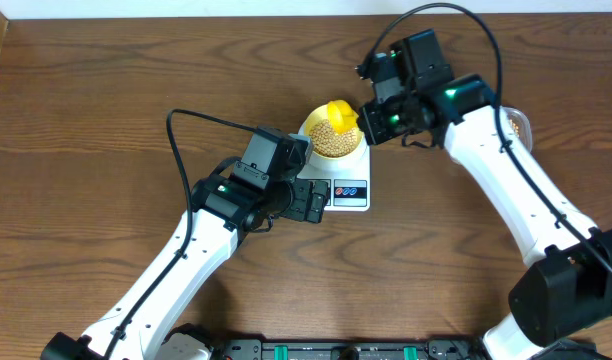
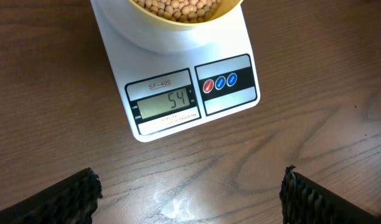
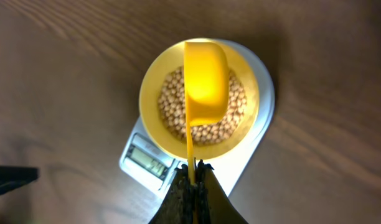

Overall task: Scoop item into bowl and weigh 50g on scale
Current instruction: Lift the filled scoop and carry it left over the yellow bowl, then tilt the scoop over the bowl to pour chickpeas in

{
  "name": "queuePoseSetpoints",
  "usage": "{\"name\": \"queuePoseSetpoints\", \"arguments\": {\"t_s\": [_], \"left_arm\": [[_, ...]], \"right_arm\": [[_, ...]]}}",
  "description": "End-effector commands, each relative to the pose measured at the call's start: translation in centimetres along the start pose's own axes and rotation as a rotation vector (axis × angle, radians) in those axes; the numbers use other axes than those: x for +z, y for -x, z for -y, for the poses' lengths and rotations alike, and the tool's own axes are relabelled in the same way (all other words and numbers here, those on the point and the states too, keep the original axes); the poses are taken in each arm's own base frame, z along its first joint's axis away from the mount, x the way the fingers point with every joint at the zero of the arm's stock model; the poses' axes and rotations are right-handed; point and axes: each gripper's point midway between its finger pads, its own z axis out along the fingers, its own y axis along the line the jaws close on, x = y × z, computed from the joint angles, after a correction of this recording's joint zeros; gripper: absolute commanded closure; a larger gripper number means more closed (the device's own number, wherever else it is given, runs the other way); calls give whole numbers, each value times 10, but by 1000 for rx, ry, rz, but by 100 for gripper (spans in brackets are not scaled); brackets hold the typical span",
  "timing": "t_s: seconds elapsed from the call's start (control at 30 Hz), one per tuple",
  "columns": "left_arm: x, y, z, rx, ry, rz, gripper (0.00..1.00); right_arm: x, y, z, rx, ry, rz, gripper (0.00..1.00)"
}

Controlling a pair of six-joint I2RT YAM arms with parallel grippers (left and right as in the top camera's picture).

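We pinch the scoop by its thin handle in the right gripper, above the bowl on the scale; beans seem light, hard, apt to roll. Left gripper gapes before the scale.

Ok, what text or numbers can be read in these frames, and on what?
"SF-400": printed on the scale, just above its display.
"54": the digits on the display.
The small print under the display and the marks on the buttons are too small to read.
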Motion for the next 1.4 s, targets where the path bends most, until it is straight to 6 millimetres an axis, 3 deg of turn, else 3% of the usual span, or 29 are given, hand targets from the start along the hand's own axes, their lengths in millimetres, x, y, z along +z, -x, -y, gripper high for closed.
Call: {"name": "queuePoseSetpoints", "arguments": {"t_s": [0.0,0.37,0.97,1.2,1.37], "left_arm": [[-2,-1,0,6,-5,4,6],[-2,-2,0,6,-5,4,6],[-2,-1,0,6,-5,4,6],[-2,-1,0,6,-5,4,6],[-2,-2,0,6,-5,4,6]], "right_arm": [[-6,13,8,-92,-132,43,99],[28,-7,12,-165,-198,-60,99],[35,-10,-12,-209,-166,-65,99],[43,-23,-18,-221,-151,-99,99],[45,-28,-35,-216,-47,-108,99]]}}
